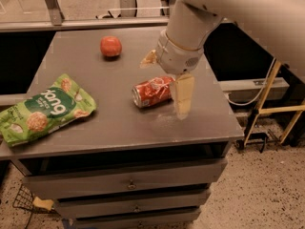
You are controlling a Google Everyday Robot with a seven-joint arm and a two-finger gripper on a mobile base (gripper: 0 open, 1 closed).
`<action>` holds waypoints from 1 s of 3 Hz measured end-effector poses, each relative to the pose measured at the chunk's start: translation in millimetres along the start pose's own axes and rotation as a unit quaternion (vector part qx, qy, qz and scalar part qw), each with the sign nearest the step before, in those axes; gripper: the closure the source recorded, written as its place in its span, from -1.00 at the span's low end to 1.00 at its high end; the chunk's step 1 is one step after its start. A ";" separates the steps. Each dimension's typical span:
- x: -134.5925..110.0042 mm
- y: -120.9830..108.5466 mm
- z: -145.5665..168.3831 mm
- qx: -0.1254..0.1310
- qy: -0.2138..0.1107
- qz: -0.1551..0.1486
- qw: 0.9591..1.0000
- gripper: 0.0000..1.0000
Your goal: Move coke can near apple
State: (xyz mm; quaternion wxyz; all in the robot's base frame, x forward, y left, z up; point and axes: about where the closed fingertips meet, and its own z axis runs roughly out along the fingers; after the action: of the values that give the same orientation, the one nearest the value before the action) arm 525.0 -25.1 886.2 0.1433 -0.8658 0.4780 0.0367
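Observation:
The coke can [151,91] lies on its side near the middle right of the grey table [114,128], silver end facing front-left. The apple [110,46] sits toward the back of the table, left of and behind the can and well apart from it. My gripper [163,88] hangs over the can's right end, open and holding nothing. One beige finger [183,95] points down just right of the can. The other finger [148,58] shows behind the can, to the left of the white wrist.
A green snack bag [45,109] lies at the table's front left. Drawers [128,182] sit below the tabletop. A wooden frame [267,109] stands on the floor to the right. A metal rail [86,23] runs behind the table.

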 end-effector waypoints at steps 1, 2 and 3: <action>-10.2 -13.0 13.7 -0.009 -0.022 -0.017 1.000 -1.00; -13.7 -26.8 23.9 -0.017 -0.045 -0.025 0.999 -1.00; -0.6 -39.0 39.4 -0.032 -0.066 -0.014 0.997 -1.00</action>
State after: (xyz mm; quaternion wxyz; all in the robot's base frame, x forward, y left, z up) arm 560.2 6.1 856.9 0.1470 -0.8723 0.4538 0.1076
